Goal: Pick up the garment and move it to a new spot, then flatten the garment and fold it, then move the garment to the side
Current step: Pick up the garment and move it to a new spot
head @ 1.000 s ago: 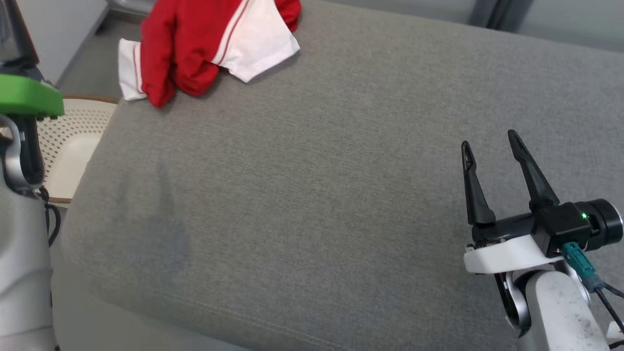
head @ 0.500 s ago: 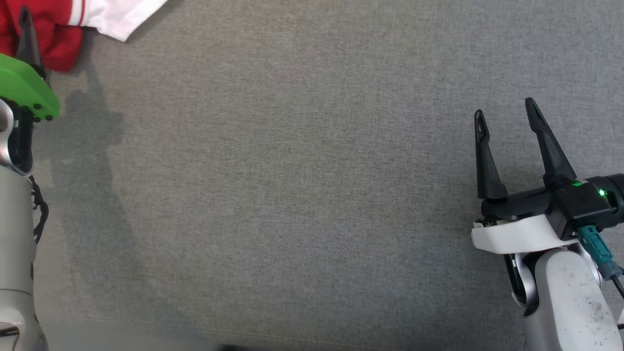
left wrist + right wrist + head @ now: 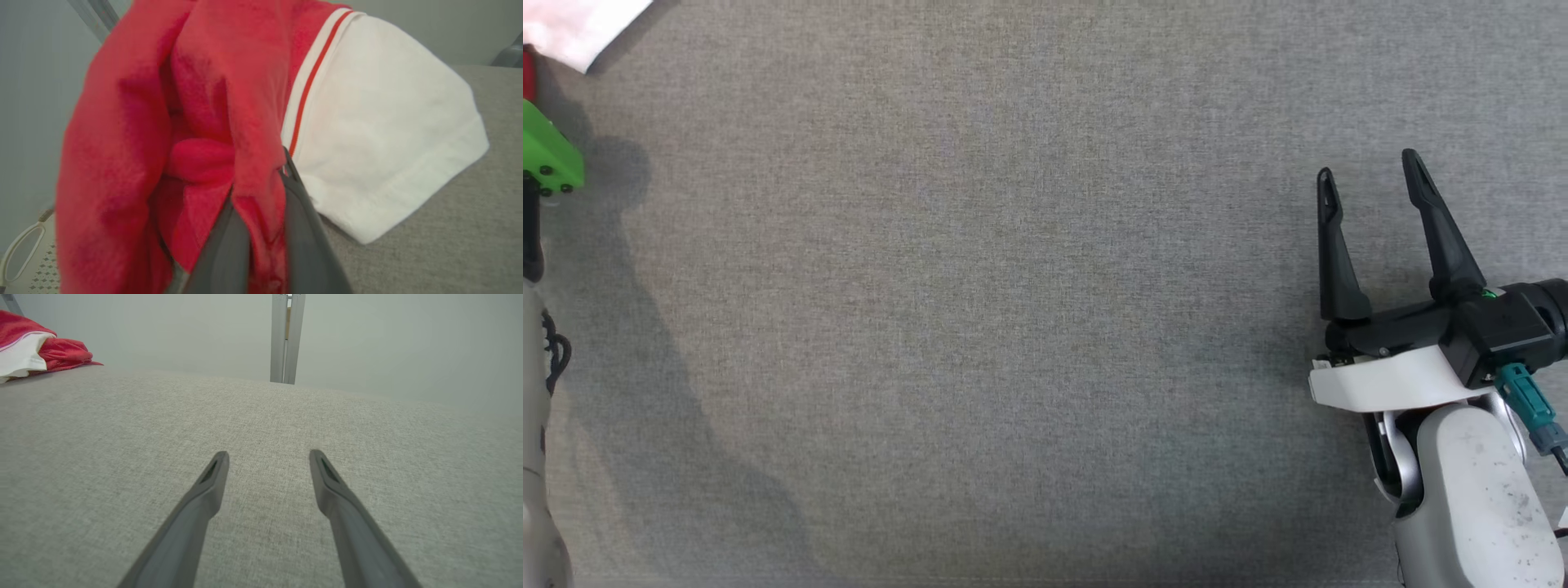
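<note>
left gripper (image 3: 261, 192) closes on a fold of the red and white garment (image 3: 204, 81) at the far left corner of the grey cushion (image 3: 1013, 327). red cloth is bunched between the two dark fingers (image 3: 302, 228), and a white sleeve with a thin red stripe lies on the cushion just beside them. in the head view, a white scrap of the garment (image 3: 572, 24) shows at the top left, above the left arm's green bracket (image 3: 547, 159). right gripper (image 3: 1369, 165) hovers near the cushion's right edge, well apart from the garment, fingers spread and holding nothing. from the right wrist, the garment (image 3: 61, 353) sits far off to the left, a grey post (image 3: 284, 339) behind the cushion.
</note>
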Controlling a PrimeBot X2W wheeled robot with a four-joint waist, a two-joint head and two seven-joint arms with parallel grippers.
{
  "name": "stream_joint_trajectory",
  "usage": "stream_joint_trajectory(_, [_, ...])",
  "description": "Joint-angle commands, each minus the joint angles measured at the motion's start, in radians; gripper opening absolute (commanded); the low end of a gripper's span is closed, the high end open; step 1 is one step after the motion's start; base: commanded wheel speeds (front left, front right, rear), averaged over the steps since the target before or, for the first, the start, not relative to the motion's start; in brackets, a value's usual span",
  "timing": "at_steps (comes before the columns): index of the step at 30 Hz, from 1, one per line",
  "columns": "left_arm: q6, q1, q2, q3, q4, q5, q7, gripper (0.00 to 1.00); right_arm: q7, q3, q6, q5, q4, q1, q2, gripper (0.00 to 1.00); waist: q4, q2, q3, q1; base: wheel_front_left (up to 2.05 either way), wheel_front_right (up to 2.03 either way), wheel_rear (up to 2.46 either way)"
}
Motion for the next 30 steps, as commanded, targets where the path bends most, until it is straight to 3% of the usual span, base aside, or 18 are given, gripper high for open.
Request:
stream_joint_trajectory(1, [-0.002,-0.019,0.016,-0.006,0.009,0.005,-0.013,0.0,-0.003,0.003,-0.001,0.01,0.006,-0.005,-0.003,1.0,0.002,0.0,-0.033,-0.0001,0.0,0.0,0.0])
stream_joint_trajectory(15, [-0.02,-0.074,0.037,-0.132,-0.036,0.057,-0.03,0.0,-0.003,-0.014,-0.001,0.081,0.073,0.073,-0.002,1.0,-0.034,0.0,-0.315,-0.0001,0.0,0.0,0.0])
stream_joint_trajectory(22, [-0.021,-0.099,-0.03,-0.298,-0.177,-0.002,0.015,0.0,-0.003,-0.06,-0.001,0.106,0.101,0.153,-0.002,1.0,-0.091,0.0,-0.466,-0.0001,0.0,0.0,0.0])
stream_joint_trajectory(30, [-0.021,-0.045,-0.145,-0.448,-0.41,-0.236,0.104,0.0,-0.003,-0.096,-0.001,0.125,0.1,0.21,-0.002,1.0,-0.173,0.0,-0.535,-0.0001,0.0,0.0,0.0])
